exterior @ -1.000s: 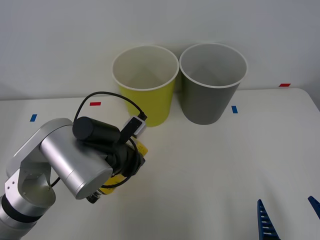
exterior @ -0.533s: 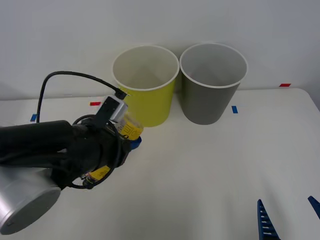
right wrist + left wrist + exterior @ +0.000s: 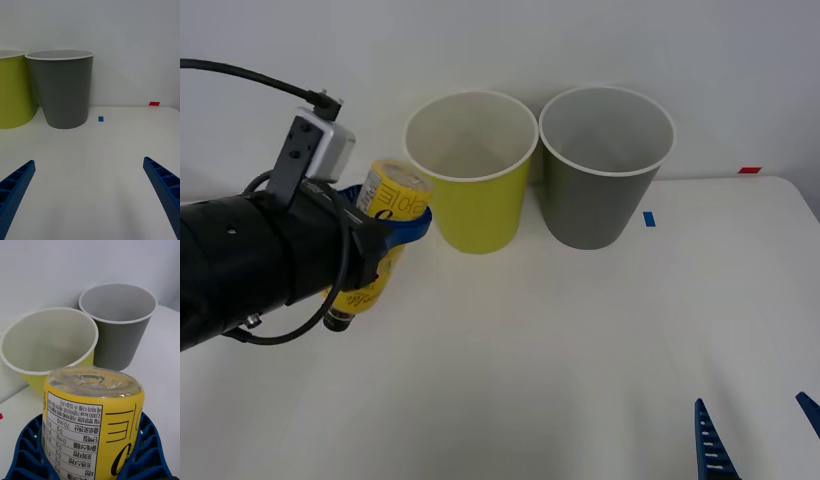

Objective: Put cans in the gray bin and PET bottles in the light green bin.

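1. Our left gripper [image 3: 385, 235] clasps the small yellow-labelled plastic bottle [image 3: 380, 235], lifted beside the round yellow-green plastic bin [image 3: 480, 215].
2. Both that bin and the round dark gray plastic bin [image 3: 600, 205] beside it look empty; the drop remains.
3. Our right gripper [image 3: 90, 195] waits spread apart, before the gray bin.

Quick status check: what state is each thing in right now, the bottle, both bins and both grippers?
Bottle: held off the table, tilted, clear base toward the bins.
Light green bin: upright, open, nothing visible inside.
Gray bin: upright, open, nothing visible inside.
Left gripper: shut around the bottle, raised beside the light green bin.
Right gripper: open, holding nothing, well above the table.
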{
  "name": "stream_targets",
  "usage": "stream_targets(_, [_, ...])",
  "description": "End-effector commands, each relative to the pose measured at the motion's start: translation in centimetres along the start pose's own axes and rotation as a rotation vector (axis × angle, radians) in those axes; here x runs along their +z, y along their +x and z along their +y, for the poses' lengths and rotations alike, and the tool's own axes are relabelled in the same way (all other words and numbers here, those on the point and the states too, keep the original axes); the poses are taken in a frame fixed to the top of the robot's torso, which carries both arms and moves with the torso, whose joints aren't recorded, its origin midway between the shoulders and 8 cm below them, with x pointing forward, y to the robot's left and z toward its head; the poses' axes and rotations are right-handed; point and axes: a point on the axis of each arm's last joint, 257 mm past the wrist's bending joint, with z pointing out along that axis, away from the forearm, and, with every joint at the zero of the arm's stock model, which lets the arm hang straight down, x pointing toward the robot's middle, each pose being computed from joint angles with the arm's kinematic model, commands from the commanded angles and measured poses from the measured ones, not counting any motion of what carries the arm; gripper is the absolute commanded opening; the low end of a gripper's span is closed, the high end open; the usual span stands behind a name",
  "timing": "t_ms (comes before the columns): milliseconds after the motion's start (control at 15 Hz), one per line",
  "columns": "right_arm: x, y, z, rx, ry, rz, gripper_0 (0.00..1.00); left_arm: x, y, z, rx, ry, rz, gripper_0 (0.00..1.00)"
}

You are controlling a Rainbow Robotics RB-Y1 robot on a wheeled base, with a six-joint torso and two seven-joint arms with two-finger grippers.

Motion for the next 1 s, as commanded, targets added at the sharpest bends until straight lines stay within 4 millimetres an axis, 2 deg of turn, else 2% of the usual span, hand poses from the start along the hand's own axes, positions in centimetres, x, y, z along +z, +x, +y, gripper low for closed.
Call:
stream_targets(67, [0.0,0.0,0.0,0.0,0.0,0.0,1.0,-1.5,-3.5,1.1,-0.063,0.011,-0.122,0.0])
stream_targets(333, [0.0,0.0,0.0,0.0,0.0,0.0,1.0,-2.9,-7.6,1.9,-0.032,0.002,-0.238,0.0])
stream_targets(467, [0.0,0.0,0.0,0.0,0.0,0.0,1.0,-3.1,-9.0,2.2,-0.008,-0.013,-0.269,0.0])
stream_targets(600, [0.0,0.0,0.0,0.0,0.0,0.0,1.0,-2.9,-10.1,2.2,0.015,-0.035,-0.29,0.0])
stream_targets(800, [0.0,0.0,0.0,0.0,0.0,0.0,1.0,-2.6,-12.9,1.2,0.047,-0.039,-0.354,0.0])
stream_targets(1000, [0.0,0.0,0.0,0.0,0.0,0.0,1.0,-0.5,-14.9,0.7,0.066,-0.044,-0.388,0.0])
